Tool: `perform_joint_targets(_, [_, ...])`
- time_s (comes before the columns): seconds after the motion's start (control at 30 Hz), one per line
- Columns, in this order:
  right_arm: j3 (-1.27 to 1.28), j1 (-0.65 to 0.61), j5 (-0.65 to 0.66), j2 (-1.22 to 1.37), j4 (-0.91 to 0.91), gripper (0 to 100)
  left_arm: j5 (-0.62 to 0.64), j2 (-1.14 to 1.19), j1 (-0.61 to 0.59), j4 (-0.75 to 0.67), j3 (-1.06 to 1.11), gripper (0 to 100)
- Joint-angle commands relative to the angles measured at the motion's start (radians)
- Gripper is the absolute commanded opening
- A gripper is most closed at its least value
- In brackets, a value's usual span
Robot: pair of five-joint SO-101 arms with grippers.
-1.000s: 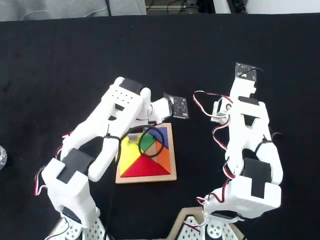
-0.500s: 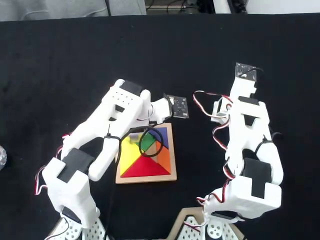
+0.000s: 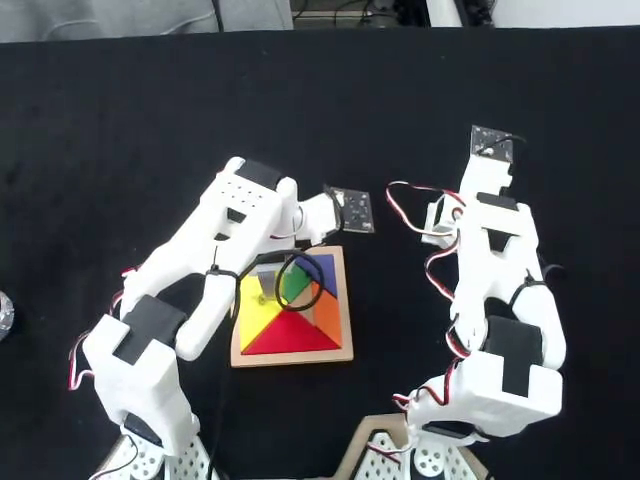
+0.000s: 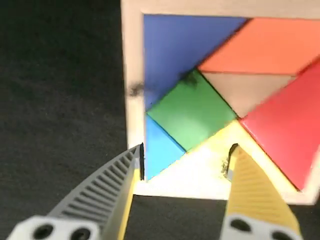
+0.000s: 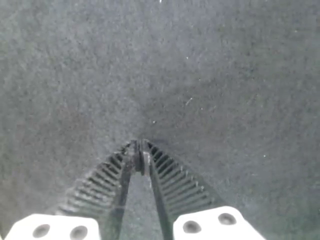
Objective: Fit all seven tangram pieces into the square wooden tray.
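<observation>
The square wooden tray (image 3: 291, 358) lies in the middle of the black table with coloured tangram pieces flat inside it. The left wrist view shows the tray rim (image 4: 131, 60) and a large blue triangle (image 4: 175, 45), an orange piece (image 4: 260, 45), a tan triangle (image 4: 245, 90), a green square (image 4: 192, 112), a small light-blue triangle (image 4: 157, 150), a yellow triangle (image 4: 200, 170) and a red triangle (image 4: 285, 130). My left gripper (image 4: 184, 155) hangs open just above the tray's yellow corner, holding nothing. My right gripper (image 5: 137, 152) is shut and empty over bare cloth.
The left arm (image 3: 225, 240) leans over the tray from the left. The right arm (image 3: 495, 260) stands folded to the tray's right. A small silvery object (image 3: 4, 315) sits at the table's left edge. Black cloth (image 3: 130, 120) spreads all around.
The left gripper has come down slightly and opened wider. The pieces and the right arm have not moved.
</observation>
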Motion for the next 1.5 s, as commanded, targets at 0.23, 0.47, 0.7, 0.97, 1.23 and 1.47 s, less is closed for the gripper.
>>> perform_joint_targets(0.23, [-0.031,0.003,-0.009,-0.015,-0.009,1.1,0.15,-0.253,-0.139,0.19,-0.165,24])
perform_joint_targets(0.47, [-0.035,-0.005,-0.009,-0.015,-0.015,1.1,0.408,-0.571,-0.32,0.153,-0.148,19])
perform_joint_targets(0.7, [-0.094,-0.014,-0.009,-0.021,0.014,1.1,0.773,-0.778,-0.489,-0.046,-0.028,19])
perform_joint_targets(0.97, [-0.42,-0.091,-0.008,-0.268,0.353,1.1,0.994,-0.845,-0.512,-0.361,-0.01,19])
perform_joint_targets(1.23, [-0.903,-0.209,0.091,-0.562,0.744,1.1,0.97,-0.858,-0.509,-0.041,-0.366,19])
perform_joint_targets(1.47, [-1.187,-0.428,0.087,-0.716,0.953,1.1,0.965,-0.859,-0.415,0.367,-0.796,19])
